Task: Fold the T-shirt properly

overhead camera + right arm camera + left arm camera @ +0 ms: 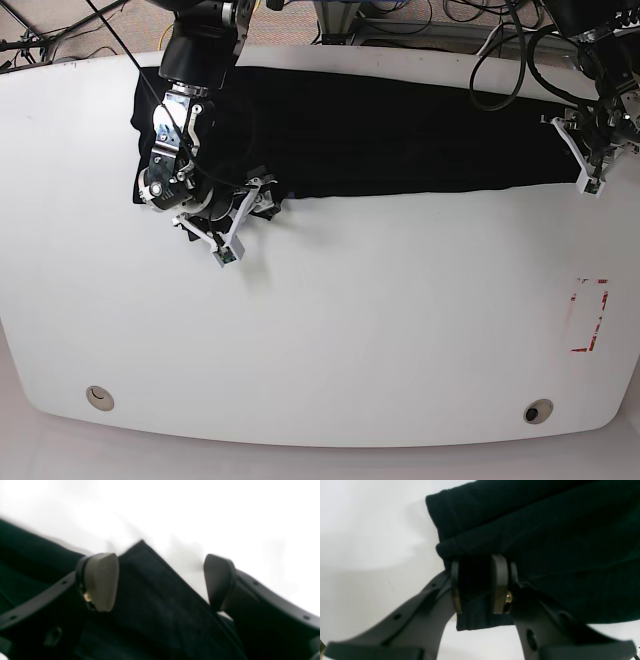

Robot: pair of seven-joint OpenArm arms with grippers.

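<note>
Both arms reach in from the far edge of the white surface (320,330). Right arm bends down over the T-shirt's (400,130) end by the far-left corner, wrist angled toward the near side. Left arm sits at the far-right corner, wrist low at the cloth's other end. T-shirt: black, laid out as a long band along the far edge, w/ folded layers showing in left wrist view. Left tool (480,585) narrowed, pinching a folded edge of the T-shirt between its pads. Right tool (160,582) spread wide, a pointed corner of cloth lying between the pads; contact w/ it can't be told. Small red-outlined mark (588,315) near the right edge
</note>
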